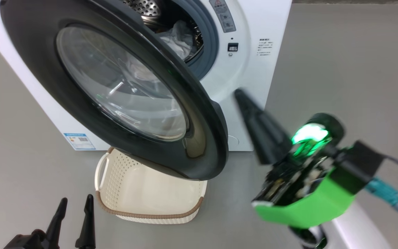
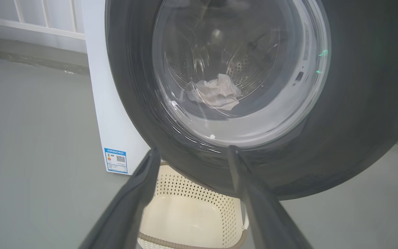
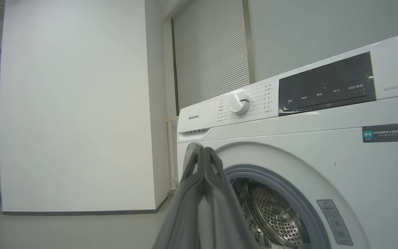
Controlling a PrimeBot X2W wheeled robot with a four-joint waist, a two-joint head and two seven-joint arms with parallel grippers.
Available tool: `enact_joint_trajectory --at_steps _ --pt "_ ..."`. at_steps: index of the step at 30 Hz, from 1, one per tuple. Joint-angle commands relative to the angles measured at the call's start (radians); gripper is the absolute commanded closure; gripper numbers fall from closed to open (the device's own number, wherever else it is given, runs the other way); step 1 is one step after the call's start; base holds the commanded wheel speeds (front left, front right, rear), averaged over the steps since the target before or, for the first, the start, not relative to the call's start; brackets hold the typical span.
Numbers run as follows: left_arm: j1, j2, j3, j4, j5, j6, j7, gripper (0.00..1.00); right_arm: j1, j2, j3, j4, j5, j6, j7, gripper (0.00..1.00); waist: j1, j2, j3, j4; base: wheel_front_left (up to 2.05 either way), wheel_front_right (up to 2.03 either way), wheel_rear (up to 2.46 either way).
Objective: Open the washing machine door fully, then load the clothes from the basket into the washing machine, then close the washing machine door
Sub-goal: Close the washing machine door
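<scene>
Grey floor (image 1: 340, 69) running under white washing machine (image 1: 250, 69). Washing machine door (image 1: 202, 114) standing part open, hinge at left, free edge hanging over basket (image 1: 143, 193), which is looking empty. Clothes (image 1: 180, 39) lying inside drum. Right tool (image 1: 239, 93) pinched shut, holding nothing, tip sitting just right of door's free edge. Left tool (image 1: 76, 199) spread wide, empty, low at left, pointing at door's outer glass. Judging closing step: right arm lying nearer free edge; push needing to land on outer face, toward machine.
</scene>
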Motion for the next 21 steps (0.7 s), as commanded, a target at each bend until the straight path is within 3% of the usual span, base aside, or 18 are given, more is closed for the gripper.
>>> enact_joint_trajectory --at_steps 1,11,21 --pt "-0.017 0.006 0.035 -0.030 0.007 -0.002 -0.006 0.00 -0.020 0.014 0.056 -0.014 0.008 0.002 -0.005 1.00 0.0000 0.0000 0.002 0.008 0.00 0.00 0.00" --pt "-0.041 -0.002 0.042 -0.030 0.004 -0.002 -0.006 0.00 -0.004 -0.003 0.228 0.155 0.032 0.002 -0.005 1.00 0.0000 0.0000 0.036 0.030 0.00 0.00 0.00" --pt "-0.058 -0.008 0.044 -0.028 0.000 -0.002 -0.006 0.00 -0.012 -0.018 0.306 0.351 0.044 0.002 -0.005 1.00 0.0000 0.0000 0.064 0.037 0.00 0.00 0.00"
